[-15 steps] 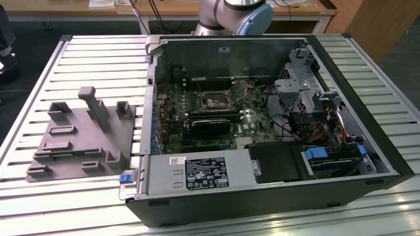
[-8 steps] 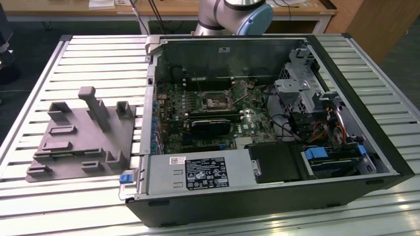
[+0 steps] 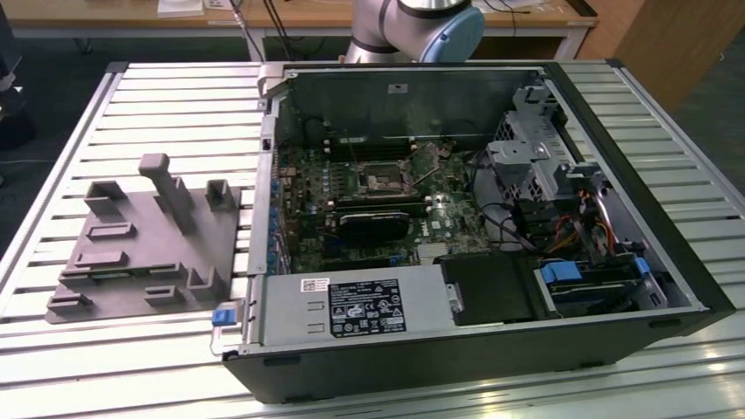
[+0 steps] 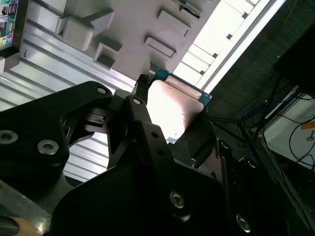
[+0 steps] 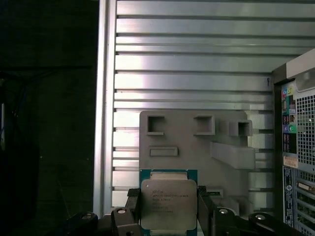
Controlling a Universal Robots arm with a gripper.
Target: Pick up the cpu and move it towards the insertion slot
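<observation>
silvery-white metal on a green board marks the cpu (image 5: 169, 202), clamped between the two dark fingers (image 5: 204, 212) of the gripper (image 5: 168, 219) — each finger presses on one of two opposite edges, leaving the lid bare between them. in both wrist views the chip hangs above the grey fixture (image 5: 197, 147), apart from it, with the fixture's square recesses and raised blocks lying beyond it on the slatted aluminium table (image 5: 187, 64). it looks lifted clear, so the picking up seems done. the open computer case (image 3: 466, 367) stands just beside the fixture, on the exterior view's right of it. the insertion slot (image 3: 382, 182) lies inside that case on the motherboard (image 3: 303, 236), well apart from the fixture — a small square with a dark centre and a silver frame. by its looks the cpu is light, thin and stiff, so it should neither sag nor weigh on the grip. its smooth edges could still let it slip or tilt between the fingers if the clamp sits off-centre. its underside contacts are likely delicate, so the edges seem the right place to hold it, as the fingers do now, keeping the flat faces untouched and level.
</observation>
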